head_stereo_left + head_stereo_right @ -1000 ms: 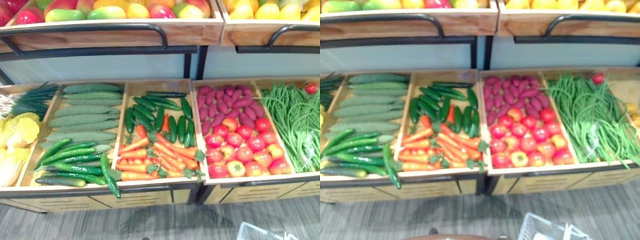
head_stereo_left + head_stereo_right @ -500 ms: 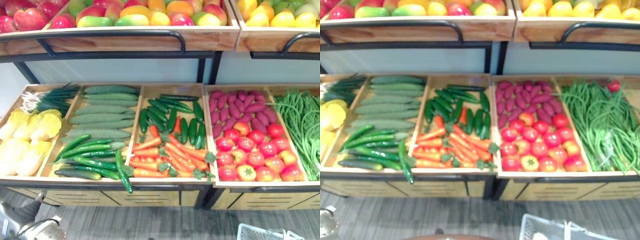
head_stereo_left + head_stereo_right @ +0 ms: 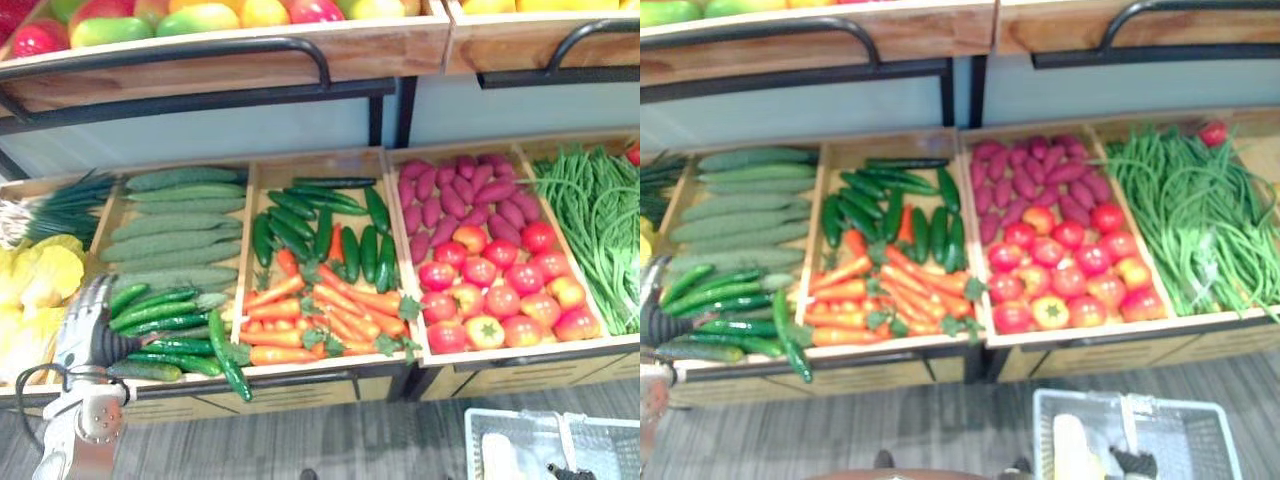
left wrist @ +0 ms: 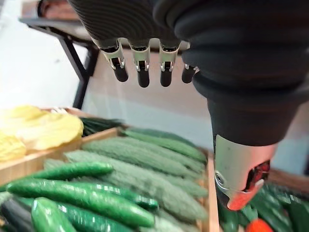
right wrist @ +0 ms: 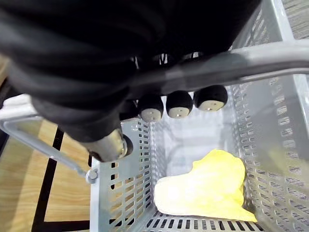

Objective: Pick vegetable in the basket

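- Leftmost, saw yellow leafy heads (image 3: 35,280) in the end crate, with spring onions (image 3: 65,200) at its far side.
- Found the left hand (image 3: 84,318) just right of those heads, at the near left corner of the cucumber crate (image 3: 243,215); fingers (image 4: 143,72) straight and released, grasping nothing, hovering above the dark cucumbers (image 3: 165,320).
- Noted pale bumpy gourds (image 3: 175,235) stacked in the far half of that same crate.
- Saw carrots (image 3: 320,310) near and small dark cucumbers (image 3: 320,225) far in the next crate rightward.
- Spotted purple sweet potatoes (image 3: 460,195) far and tomatoes (image 3: 495,290) near in the crate after that, then green beans (image 3: 600,220) in the rightmost one.
- Found the grey basket (image 3: 1185,440) at the near right, below the front of the stand and apart from the crates, with one yellow leafy vegetable (image 5: 207,191) lying on its bottom.
- Saw the right hand (image 5: 177,104) clenched round the basket's handle (image 5: 270,58).
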Available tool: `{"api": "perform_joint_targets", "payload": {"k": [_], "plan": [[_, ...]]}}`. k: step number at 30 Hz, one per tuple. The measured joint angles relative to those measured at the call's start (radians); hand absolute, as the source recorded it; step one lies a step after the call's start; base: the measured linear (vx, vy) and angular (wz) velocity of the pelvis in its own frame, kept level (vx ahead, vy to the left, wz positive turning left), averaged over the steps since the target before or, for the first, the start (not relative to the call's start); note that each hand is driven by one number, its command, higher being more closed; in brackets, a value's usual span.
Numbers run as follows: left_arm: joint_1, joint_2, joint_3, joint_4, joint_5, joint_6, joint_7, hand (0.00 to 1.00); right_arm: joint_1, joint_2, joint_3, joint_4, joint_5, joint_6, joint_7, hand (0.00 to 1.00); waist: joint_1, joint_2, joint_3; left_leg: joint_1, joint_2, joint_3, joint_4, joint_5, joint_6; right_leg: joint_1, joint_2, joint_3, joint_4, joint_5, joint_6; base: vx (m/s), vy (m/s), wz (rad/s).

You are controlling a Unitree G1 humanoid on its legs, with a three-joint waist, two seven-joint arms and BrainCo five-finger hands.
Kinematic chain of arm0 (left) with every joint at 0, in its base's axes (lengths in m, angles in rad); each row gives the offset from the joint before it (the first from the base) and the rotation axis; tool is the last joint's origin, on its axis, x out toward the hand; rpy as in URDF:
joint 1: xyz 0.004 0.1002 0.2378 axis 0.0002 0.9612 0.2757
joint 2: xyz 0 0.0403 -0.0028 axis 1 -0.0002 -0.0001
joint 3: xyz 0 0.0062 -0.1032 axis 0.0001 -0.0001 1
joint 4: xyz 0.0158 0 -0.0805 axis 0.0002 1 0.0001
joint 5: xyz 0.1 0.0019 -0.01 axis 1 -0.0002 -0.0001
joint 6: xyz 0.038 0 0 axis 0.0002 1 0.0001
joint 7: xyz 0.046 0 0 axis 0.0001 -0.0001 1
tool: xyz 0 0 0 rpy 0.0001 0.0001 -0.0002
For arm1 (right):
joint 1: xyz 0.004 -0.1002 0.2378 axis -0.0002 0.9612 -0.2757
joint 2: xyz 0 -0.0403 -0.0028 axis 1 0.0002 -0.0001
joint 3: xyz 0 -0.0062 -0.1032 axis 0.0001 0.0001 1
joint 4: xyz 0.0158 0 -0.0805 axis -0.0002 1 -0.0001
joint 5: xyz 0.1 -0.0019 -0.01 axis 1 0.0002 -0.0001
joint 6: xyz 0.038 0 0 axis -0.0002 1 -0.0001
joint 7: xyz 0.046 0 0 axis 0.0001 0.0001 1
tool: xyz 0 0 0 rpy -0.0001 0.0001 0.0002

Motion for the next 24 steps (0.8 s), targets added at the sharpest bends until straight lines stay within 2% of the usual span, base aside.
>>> {"api": "perform_joint_targets", "payload": {"k": [4,12,24], "plan": [[-0.036,0.061,-0.102,0.079,0.0,-0.03,-0.062,0.0,-0.015,-0.007,0.047,-0.03,0.0,-0.017,0.008,1.0,-0.002,-0.01,0.024,-0.011,-0.005,0.035,0.0,-0.003,0.003,-0.039,-0.001,0.042,-0.003,0.016,0.001,-0.01,0.009,-0.28],[-0.139,0.095,-0.209,0.147,0.0,-0.049,-0.087,0.0,-0.03,-0.007,0.074,-0.044,0.003,-0.024,0.01,1.0,-0.003,-0.018,0.068,-0.031,-0.015,0.057,0.0,-0.005,0.006,-0.075,-0.007,0.068,-0.008,0.03,0.001,0.0,0.002,-0.09],[-0.24,0.129,-0.239,0.139,0.004,-0.032,-0.085,0.0,-0.051,-0.014,0.093,-0.069,0.003,-0.024,-0.003,1.0,0.001,-0.012,0.101,-0.047,-0.02,0.058,0.001,-0.008,0.011,-0.102,-0.01,0.089,-0.006,0.03,0.001,0.02,-0.008,-0.03]]}}
